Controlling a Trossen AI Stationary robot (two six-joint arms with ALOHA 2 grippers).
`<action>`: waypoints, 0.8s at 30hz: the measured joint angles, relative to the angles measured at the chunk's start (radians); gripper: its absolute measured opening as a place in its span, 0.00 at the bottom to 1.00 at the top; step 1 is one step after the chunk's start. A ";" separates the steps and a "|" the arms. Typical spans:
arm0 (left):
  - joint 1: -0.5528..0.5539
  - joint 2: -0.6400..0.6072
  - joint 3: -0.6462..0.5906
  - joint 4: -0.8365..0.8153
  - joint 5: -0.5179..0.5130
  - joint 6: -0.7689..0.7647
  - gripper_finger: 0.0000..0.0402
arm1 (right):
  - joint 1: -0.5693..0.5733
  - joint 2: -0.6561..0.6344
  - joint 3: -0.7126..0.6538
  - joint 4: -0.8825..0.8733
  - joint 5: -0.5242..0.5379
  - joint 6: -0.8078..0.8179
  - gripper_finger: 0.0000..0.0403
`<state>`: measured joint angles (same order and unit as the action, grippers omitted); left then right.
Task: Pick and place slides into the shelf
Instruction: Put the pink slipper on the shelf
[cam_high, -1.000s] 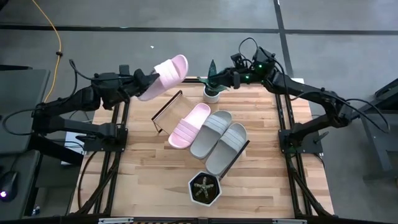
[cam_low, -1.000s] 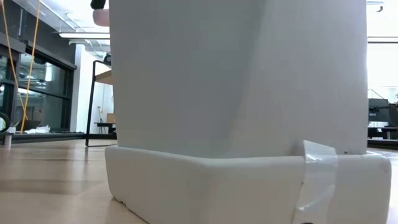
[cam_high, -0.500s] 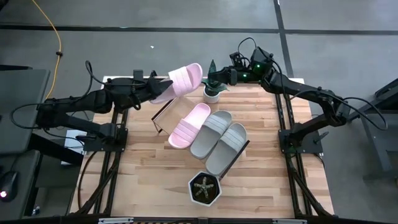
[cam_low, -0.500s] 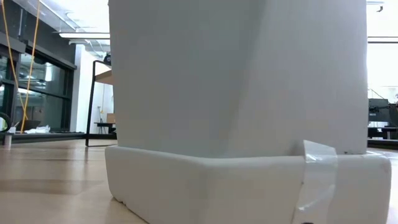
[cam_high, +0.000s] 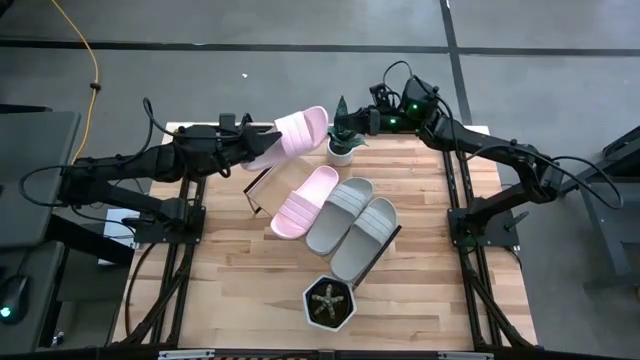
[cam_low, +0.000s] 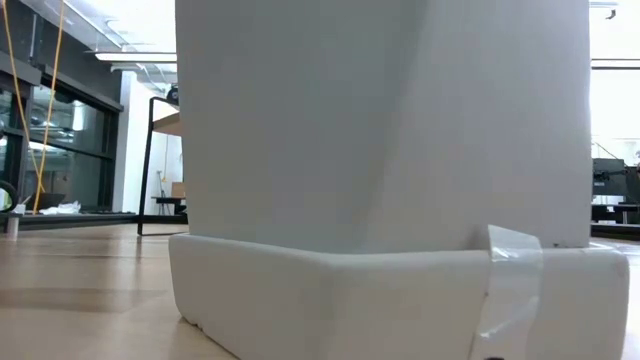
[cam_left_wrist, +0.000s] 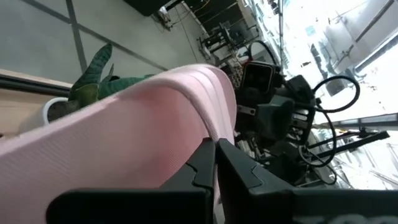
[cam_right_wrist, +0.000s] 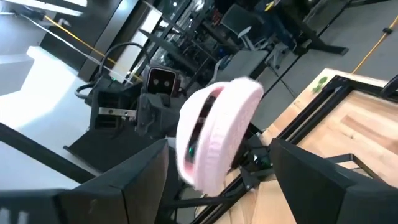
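Your left gripper (cam_high: 252, 150) is clenched on a pale pink slide (cam_high: 290, 134), its fingers pinching the edge of the slide's strap so the sandal juts out past the fingertips, raised off the table (cam_high: 240, 290) and tilted; in the left wrist view the two dark fingers (cam_left_wrist: 205, 163) press together against the ribbed pink strap (cam_left_wrist: 155, 118); just beyond the held slide's toe stands a small potted plant (cam_high: 341, 140), and below the fingers sits the shelf (cam_high: 275, 185), a light board with thin black end frames, lying at a slant on the table; on that board, beside one another, rest a second pink slide (cam_high: 305, 200) and two grey-beige slides (cam_high: 340, 212) (cam_high: 365, 235), well short of your left fingertips; your right gripper (cam_high: 372, 120) hangs on the far side of the potted plant, fingers spread wide and holding nothing; in the right wrist view those fingers (cam_right_wrist: 130, 180) frame the held pink slide (cam_right_wrist: 214, 134); a hexagonal white planter (cam_high: 329, 304) sits near the table's front edge, and it fills the low view (cam_low: 380, 160)
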<state>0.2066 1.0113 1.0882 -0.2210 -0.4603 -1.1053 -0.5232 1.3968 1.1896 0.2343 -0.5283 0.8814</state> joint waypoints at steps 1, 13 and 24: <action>0.000 0.003 0.000 0.003 0.000 0.000 0.00 | 0.000 0.000 0.000 0.001 0.002 0.000 0.68; 0.000 0.007 0.000 0.005 0.011 0.000 0.00 | 0.038 0.031 0.000 0.052 0.051 0.002 0.68; 0.000 0.029 0.000 0.009 0.047 0.000 0.00 | 0.053 0.063 0.000 0.085 0.038 0.051 0.68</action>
<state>0.2066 1.0405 1.0880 -0.2116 -0.4136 -1.1056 -0.4699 1.4598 1.1896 0.3192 -0.4900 0.9322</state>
